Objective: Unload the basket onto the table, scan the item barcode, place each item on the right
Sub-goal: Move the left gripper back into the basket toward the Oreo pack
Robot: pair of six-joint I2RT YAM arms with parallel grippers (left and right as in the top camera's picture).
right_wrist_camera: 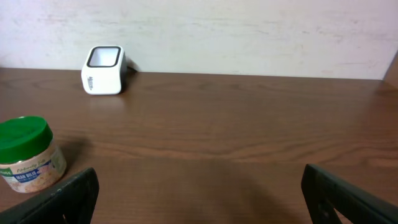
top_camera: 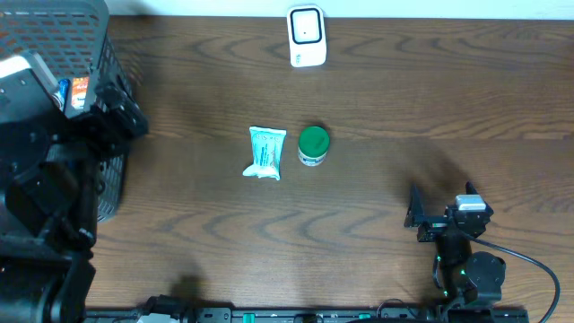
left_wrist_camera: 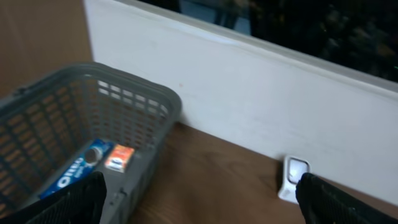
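Observation:
A white barcode scanner [top_camera: 305, 36] stands at the table's far edge, also visible as the scanner [left_wrist_camera: 293, 177] and the scanner [right_wrist_camera: 104, 70]. A teal-and-white pouch [top_camera: 265, 152] lies mid-table beside a green-lidded jar [top_camera: 313, 144]; the jar [right_wrist_camera: 25, 155] sits to the front left in the right wrist view. My left gripper [top_camera: 130, 112] hovers by the basket, open and empty [left_wrist_camera: 199, 202]. My right gripper [top_camera: 441, 205] is low at the near right, open with only bare table between its fingers [right_wrist_camera: 199, 196].
A grey mesh basket [top_camera: 63, 27] stands at the far left; its rim [left_wrist_camera: 134, 87] shows in the left wrist view, with a blue Oreo pack [left_wrist_camera: 78, 169] and a small orange box [left_wrist_camera: 119, 158] inside. A white wall borders the table's far side.

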